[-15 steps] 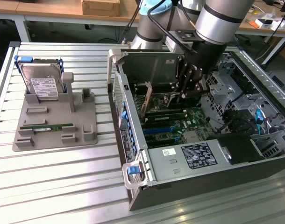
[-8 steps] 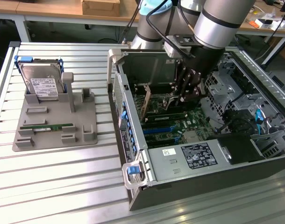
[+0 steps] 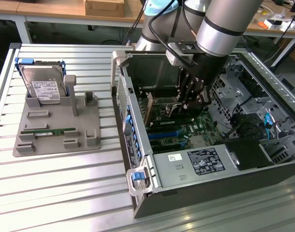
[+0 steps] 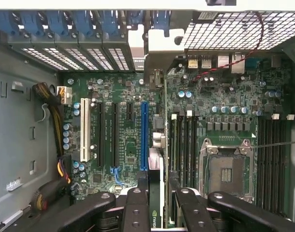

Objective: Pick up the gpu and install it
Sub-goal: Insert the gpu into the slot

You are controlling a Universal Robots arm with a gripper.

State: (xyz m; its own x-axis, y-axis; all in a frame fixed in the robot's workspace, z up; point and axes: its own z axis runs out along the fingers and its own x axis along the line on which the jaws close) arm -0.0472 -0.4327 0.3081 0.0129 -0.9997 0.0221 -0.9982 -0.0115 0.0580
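**GPU held over the motherboard**

You see the arm (image 3: 220, 29) reaching down into the open computer case (image 3: 196, 193). Its gripper (image 4: 157, 186) is partly closed, fingers (image 4: 138, 203) clamping the gpu (image 4: 156, 212) edge-on above the motherboard (image 4: 128, 125), beside the blue slot (image 4: 144, 135).

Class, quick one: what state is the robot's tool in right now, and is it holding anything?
Tool: closed on the gpu, held edge-on over the motherboard inside the open computer case.
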